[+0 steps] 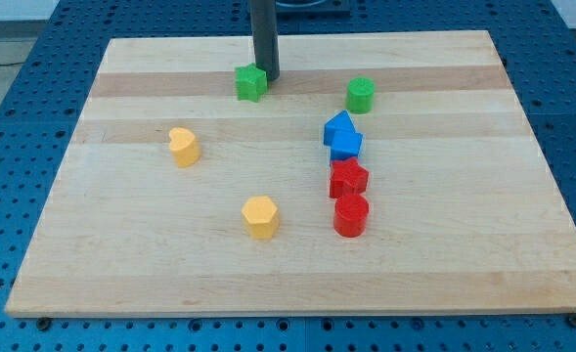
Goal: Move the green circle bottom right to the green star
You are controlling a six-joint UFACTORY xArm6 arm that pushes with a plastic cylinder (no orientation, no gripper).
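Note:
The green circle [360, 94] stands in the upper middle-right of the wooden board [121, 264]. The green star [251, 83] lies to its left, near the view's top. My tip [267, 77] is at the green star's upper right edge, touching or almost touching it. The rod rises straight up out of the view's top. The green circle is well to the right of my tip, apart from it.
Two blue blocks [342, 136] sit below the green circle, then a red star-like block [348, 179] and a red cylinder [351, 215] in a column. A yellow heart [184, 147] is at left and a yellow hexagon [260, 217] at lower middle.

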